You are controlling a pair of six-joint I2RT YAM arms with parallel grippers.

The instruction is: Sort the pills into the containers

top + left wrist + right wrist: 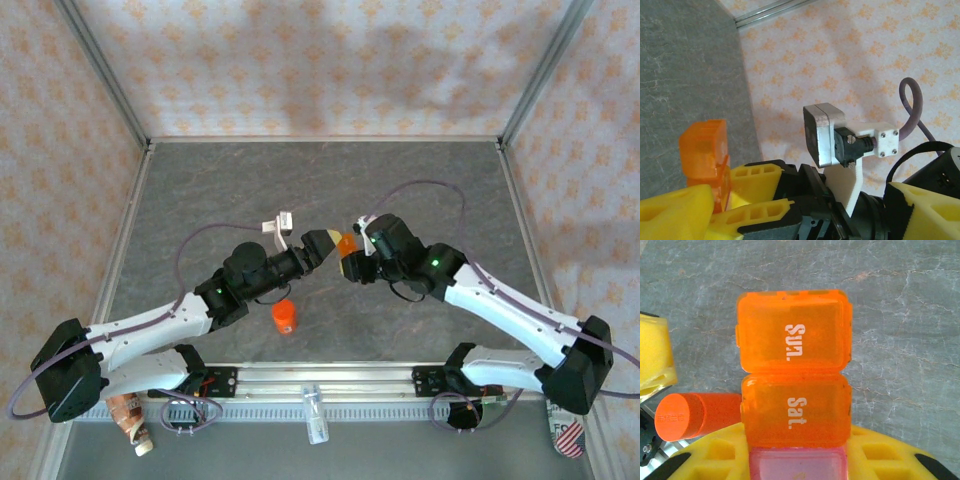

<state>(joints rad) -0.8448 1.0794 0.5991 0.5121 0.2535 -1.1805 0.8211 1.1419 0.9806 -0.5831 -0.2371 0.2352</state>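
Hard to see: left arm (150, 335) and right arm (510, 310) are crowding the middle of the top view, so the box (792, 385) is showing there as just an orange speck between the tips. The right wrist view is cutting its pink end off at the bottom edge. The orange sections are reading "Sun." and "Sat.". Can't tell what's lying inside through the plastic. The left wrist view is catching only one orange corner of it, with the rest sitting behind yellow.

Surface: grey marbled counter (330, 180), metal frame posts (105, 75) rising at the far corners, peach patterned walls (300, 60) running round three sides. A rail (320, 378) is running along the near edge between the bases.

Fingers: right fingers (715, 455) are clamping the box at the pink end, holding it off the counter. Left fingers (670, 215) are standing spread apart, flanking the right wrist's front end, one just beside the box. Touching or not, can't tell.

Around: the right wrist's camera (822, 135) on its white bracket is facing the box. An orange bottle (284, 316) with a red-orange cap is standing upright on the counter, near side of the left arm, apart from the box. A crumpled tube (132, 420) and a small clear item (315, 418) are lying past the rail at the near edge.
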